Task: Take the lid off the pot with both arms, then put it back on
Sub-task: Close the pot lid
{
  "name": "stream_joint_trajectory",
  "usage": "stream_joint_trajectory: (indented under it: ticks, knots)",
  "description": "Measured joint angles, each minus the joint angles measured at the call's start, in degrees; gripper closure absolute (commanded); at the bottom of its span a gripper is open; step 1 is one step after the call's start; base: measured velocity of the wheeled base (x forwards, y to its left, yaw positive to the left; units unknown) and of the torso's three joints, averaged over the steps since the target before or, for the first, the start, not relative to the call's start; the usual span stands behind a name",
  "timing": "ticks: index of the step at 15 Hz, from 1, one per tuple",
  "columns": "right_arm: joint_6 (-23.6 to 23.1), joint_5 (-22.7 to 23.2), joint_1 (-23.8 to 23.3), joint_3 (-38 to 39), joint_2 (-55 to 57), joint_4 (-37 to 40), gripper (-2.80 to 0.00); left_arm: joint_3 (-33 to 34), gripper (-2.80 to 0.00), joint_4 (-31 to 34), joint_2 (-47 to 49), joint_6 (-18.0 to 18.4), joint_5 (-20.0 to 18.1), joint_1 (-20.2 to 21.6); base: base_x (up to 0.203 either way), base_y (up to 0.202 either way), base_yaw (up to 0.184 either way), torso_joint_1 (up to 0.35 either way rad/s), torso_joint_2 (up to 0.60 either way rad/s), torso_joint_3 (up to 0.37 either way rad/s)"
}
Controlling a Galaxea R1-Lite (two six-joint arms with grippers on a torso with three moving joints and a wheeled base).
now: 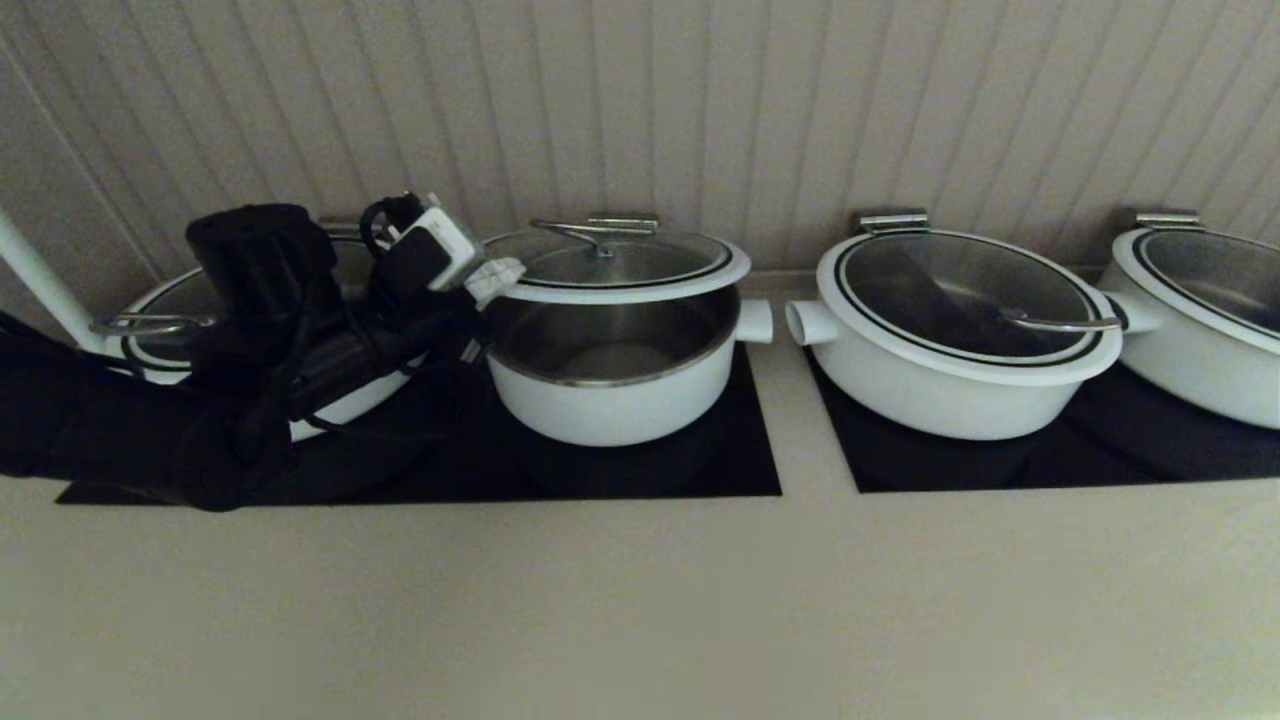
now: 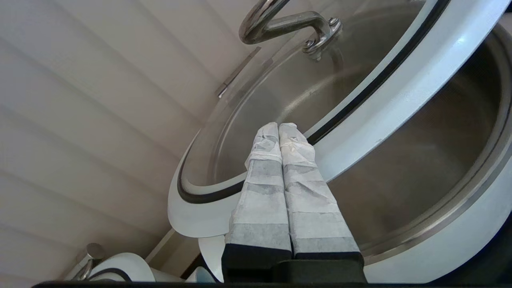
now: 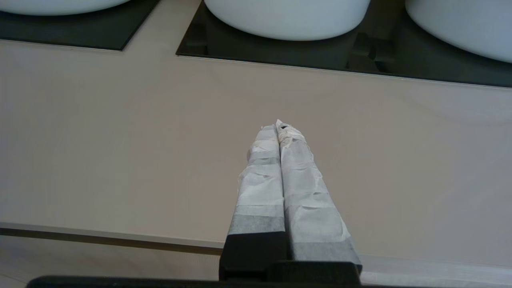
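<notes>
The beige counter (image 1: pixel 640 600) fills the near part of the head view. The right gripper (image 3: pixel 279 125) hangs over this bare surface, short of the black cooktop panels; its taped fingers are pressed together with nothing between them. It does not show in the head view.

Farther in, a black cooktop panel (image 1: pixel 740 450) carries the pot (image 1: pixel 615 385), which stands upright, its steel interior exposed at the front and one stub handle (image 1: pixel 755 320) projecting toward the neighbouring pot.

The left arm (image 1: pixel 150 430) reaches in from the left across the panel. The left gripper (image 2: pixel 279 127) sits at the lid's near-left edge, fingers brought together. In the left wrist view the fingertips (image 2: pixel 294 140) lie against the white rim of the lid (image 2: pixel 400 88), but whether the rim is pinched between them or only touched cannot be told.

The lid (image 1: pixel 615 262) is raised clear of the pot at the front, tilted down toward the rear; contact at the rear is not discernible. Its curved steel handle (image 2: pixel 288 26) is at the centre.

To the right, a wider lidded pot (image 1: pixel 950 330) stands on a second panel, with another pot (image 1: pixel 1200 310) beyond. A further lidded pot (image 1: pixel 170 330) lies behind the left arm. A ribbed wall (image 1: pixel 640 110) closes the rear.
</notes>
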Motion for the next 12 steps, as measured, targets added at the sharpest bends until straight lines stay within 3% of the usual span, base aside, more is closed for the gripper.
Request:
stream_joint_trajectory:
  ticks: [12]
  knots:
    - [0.0, 0.02, 0.0, 0.0, 0.0, 0.0, 0.0, 1.36, 0.0, -1.09, 1.49, 0.04, 0.0, 0.0, 0.0, 0.0, 0.0, 0.0, 0.0, 0.0]
